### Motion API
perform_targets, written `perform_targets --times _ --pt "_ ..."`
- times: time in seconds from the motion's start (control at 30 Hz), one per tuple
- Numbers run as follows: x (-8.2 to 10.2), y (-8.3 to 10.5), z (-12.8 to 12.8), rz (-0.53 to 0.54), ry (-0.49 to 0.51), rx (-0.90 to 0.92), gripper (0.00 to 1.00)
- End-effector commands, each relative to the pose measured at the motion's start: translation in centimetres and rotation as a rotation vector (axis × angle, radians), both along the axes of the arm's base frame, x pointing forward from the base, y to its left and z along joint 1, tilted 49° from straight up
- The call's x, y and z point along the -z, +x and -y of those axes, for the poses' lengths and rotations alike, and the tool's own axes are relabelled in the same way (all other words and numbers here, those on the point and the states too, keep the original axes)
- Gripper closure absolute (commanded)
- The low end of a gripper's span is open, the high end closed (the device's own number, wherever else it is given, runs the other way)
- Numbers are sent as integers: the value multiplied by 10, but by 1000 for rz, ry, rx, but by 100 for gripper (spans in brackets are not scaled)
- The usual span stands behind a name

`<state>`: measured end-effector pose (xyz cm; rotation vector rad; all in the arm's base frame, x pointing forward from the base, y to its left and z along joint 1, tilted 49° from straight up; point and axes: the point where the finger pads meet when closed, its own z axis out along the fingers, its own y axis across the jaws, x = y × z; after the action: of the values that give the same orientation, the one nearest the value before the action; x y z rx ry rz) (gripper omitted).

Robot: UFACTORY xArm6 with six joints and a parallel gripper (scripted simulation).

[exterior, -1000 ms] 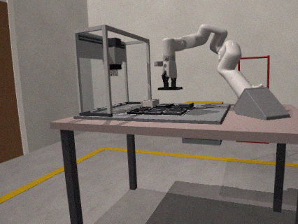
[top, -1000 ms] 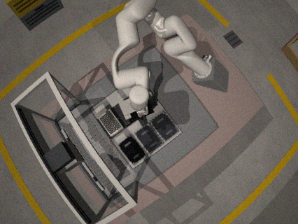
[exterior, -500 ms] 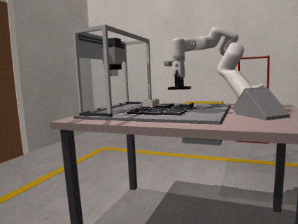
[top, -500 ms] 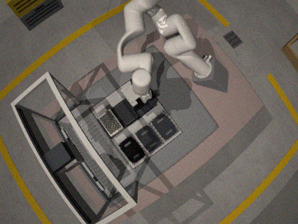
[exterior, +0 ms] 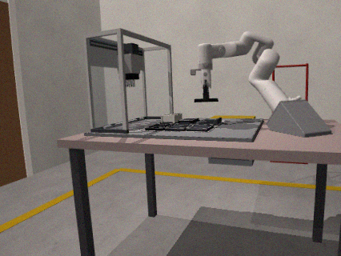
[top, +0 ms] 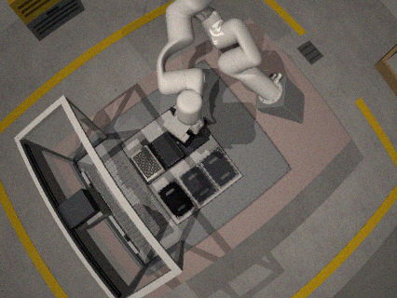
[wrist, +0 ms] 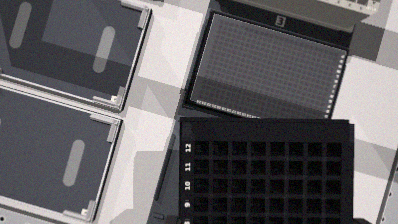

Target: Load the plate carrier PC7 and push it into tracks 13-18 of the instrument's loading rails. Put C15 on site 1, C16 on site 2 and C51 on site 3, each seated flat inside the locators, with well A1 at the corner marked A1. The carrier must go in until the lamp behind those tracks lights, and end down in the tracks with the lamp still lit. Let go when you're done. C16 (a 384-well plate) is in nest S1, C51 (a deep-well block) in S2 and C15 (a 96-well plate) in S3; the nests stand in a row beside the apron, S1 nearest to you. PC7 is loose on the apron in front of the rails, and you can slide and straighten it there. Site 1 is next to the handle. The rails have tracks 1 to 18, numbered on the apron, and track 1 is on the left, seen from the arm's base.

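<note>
Desk (exterior: 200, 146): pink top on dark legs; it carries a grey deck (exterior: 240, 134), the frame and the arm's wedge base (exterior: 300, 118).
Frame (exterior: 122, 88): an open metal box at the deck's far end, with a dark head hanging under its top bar.
Arm (exterior: 262, 68): white, rising from the wedge and folding over, its wrist pointing straight down above the deck.
Nests (wrist: 45, 150): the wrist view shows two side by side on the left, each a dark tray with pale slots and corner locators. Neither holds a plate.
Block (wrist: 265, 165): black, with square wells and column numbers 9 to 12 along one edge. It hangs level in the air, well above the deck, beside the nests and partly over the fine plate.
Fine plate (wrist: 265, 65): grey and densely welled, lying flat in a dark seat just beyond the block, with a "3" printed past its far edge.
Pale plate (top: 148, 163): it has a coarser grid and lies next along the same row, towards the frame.
Tool (exterior: 206, 95): fingers spread wide and clamped on the block, which hangs directly beneath them.
</note>
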<state>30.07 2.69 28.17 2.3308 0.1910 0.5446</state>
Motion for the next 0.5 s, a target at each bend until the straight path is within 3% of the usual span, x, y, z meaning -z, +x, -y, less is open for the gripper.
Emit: perform_targets --times 0.0,0.47 --pt "-1 0 0 -93 -59 -99 100" --pt "-1 0 0 -342 -233 -359 100"
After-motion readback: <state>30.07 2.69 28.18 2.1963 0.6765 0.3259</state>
